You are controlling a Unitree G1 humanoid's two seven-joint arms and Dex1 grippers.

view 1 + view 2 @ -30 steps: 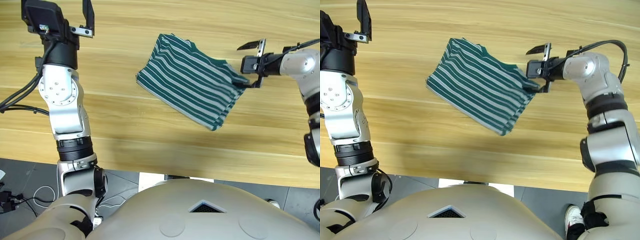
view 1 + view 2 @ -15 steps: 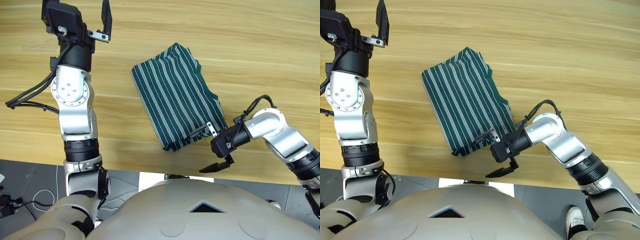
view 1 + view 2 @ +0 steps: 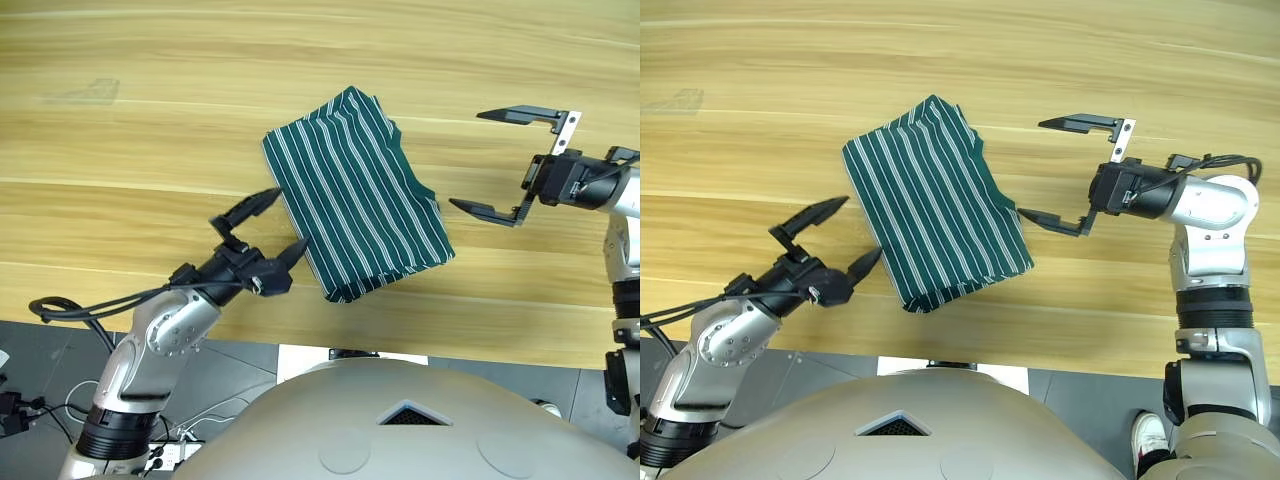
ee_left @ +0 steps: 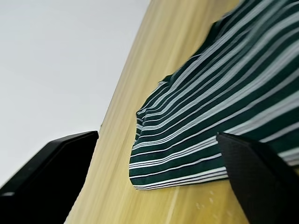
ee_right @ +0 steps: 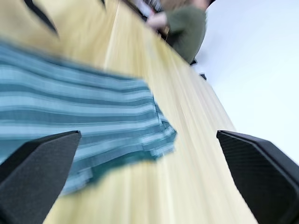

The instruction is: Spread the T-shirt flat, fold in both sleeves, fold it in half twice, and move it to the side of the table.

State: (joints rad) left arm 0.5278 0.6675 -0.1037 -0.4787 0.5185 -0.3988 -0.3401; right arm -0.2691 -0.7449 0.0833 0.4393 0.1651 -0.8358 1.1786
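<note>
Both arms forward. left claw (image 3: 293, 216) sits low, fingers spread wide, forearm angling up from the lower left with the elbow bent. right claw (image 3: 464, 158) is wide open too, pointing inward toward the left one, wrist level. Neither grips anything.

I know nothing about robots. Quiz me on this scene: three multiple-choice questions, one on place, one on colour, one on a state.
1. Where is the T-shirt?
A) on the table, between the two jaws
B) on the floor
C) in the right jaws
2. Its colour?
A) plain red
B) green with white stripes
C) blue dots
3. The jaws are:
A) both shut on cloth
B) both open, gripping nothing
C) left shut, right open
Answers: 1A, it lies folded on the wood; 2B, stripes show clearly; 3B, both pairs gape empty.
</note>
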